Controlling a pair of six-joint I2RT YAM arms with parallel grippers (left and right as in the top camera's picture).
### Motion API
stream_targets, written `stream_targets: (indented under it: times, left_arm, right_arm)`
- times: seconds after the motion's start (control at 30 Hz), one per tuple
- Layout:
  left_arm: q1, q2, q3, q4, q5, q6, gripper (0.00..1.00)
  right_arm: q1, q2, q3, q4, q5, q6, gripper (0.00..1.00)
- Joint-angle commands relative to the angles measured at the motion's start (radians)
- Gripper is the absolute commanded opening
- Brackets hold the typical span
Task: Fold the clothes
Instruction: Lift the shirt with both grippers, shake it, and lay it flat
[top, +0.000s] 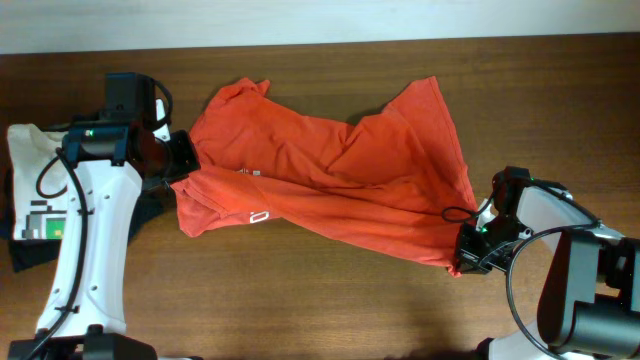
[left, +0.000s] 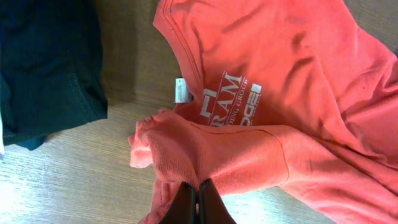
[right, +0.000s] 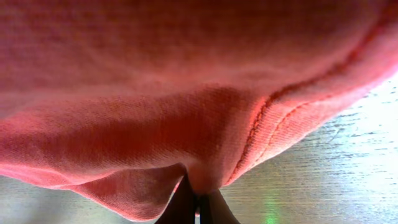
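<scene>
Across the middle of the dark brown wooden table (top: 330, 310), we are seeing the red-orange cotton T-shirt (top: 330, 175) lying crumpled and pulled long between our two arms, its body rumpling into loose diagonal folds. At the shirt's left end, our left tool (top: 182, 160) is gripping a bunched fold of the fabric; in the left wrist view its dark fingers (left: 186, 202) are pressing together with the cloth caught between them and no gap showing. Just past that fold, the white printed lettering (left: 227, 99) is facing up on the chest, and the small white neck label (left: 181, 90) is sticking out beside the collar edge. At the shirt's lower right corner, our right tool (top: 468, 258) is pinching the hem, and in the right wrist view its fingers (right: 181, 205) are closing tightly on the stitched edge while the rest of the fabric is billowing above the table. Beside the left arm, a black folded garment (left: 43, 62) is lying near the shirt with a strip of bare table between them. At the table's left edge, a white T-shirt with a green pixel graphic (top: 35, 190) is resting partly under the left arm.
</scene>
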Motion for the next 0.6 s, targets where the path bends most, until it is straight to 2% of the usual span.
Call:
stream_targets:
  times: [0.0, 0.07, 0.17, 0.23, 0.43, 0.57]
  left_arm:
    - [0.006, 0.002, 0.011, -0.014, -0.004, 0.019, 0.00]
    - [0.006, 0.002, 0.011, -0.024, -0.004, 0.019, 0.00]
    - [0.006, -0.008, 0.019, -0.019, -0.003, 0.020, 0.00]
    - [0.006, -0.040, 0.062, -0.021, -0.003, 0.070, 0.00]
    - [0.006, -0.212, 0.328, -0.027, 0.000, 0.090, 0.00]
    - [0.054, -0.345, 0.430, -0.012, -0.004, 0.090, 0.00]
  right_arm:
    - [0.012, 0.023, 0.011, 0.006, -0.006, -0.006, 0.04]
    - [0.012, -0.005, 0.095, -0.068, -0.005, -0.007, 0.04]
    - [0.012, -0.084, 0.401, -0.268, -0.005, -0.045, 0.04]
    - [0.012, -0.114, 0.590, -0.380, -0.002, -0.071, 0.04]
    - [-0.084, -0.135, 1.210, -0.688, 0.048, -0.102, 0.04]
    - [-0.127, -0.188, 1.434, -0.721, 0.043, -0.101, 0.04]
